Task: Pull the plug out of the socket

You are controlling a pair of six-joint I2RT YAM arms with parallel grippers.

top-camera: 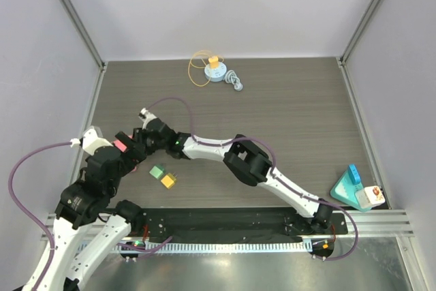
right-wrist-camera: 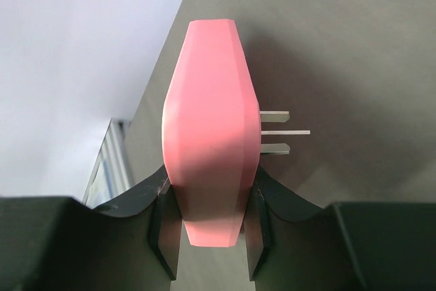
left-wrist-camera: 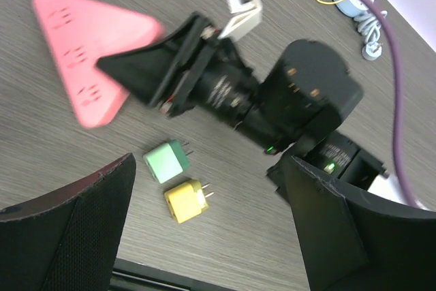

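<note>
Honestly, my right claw (right-wrist-camera: 211, 199) is clamped on just the thin edge of the pink socket (right-wrist-camera: 208, 120), left claw (left-wrist-camera: 208, 161) gaping empty, so it might twist loose onto the green plug (left-wrist-camera: 167, 161) and yellow plug (left-wrist-camera: 185, 201) lying at its five o'clock.

Socket (top-camera: 121, 146) mostly hidden under the arms from above, its 3 o'clock edge covered by the right gripper (left-wrist-camera: 127, 76) in left wrist view, left gripper (left-wrist-camera: 208, 161) fingers (left-wrist-camera: 68, 230) cut off at 6 o'clock.

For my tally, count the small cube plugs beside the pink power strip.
2: green cube plug and yellow cube plug, adjacent, near the pink triangular power strip; others may be hidden.
</note>
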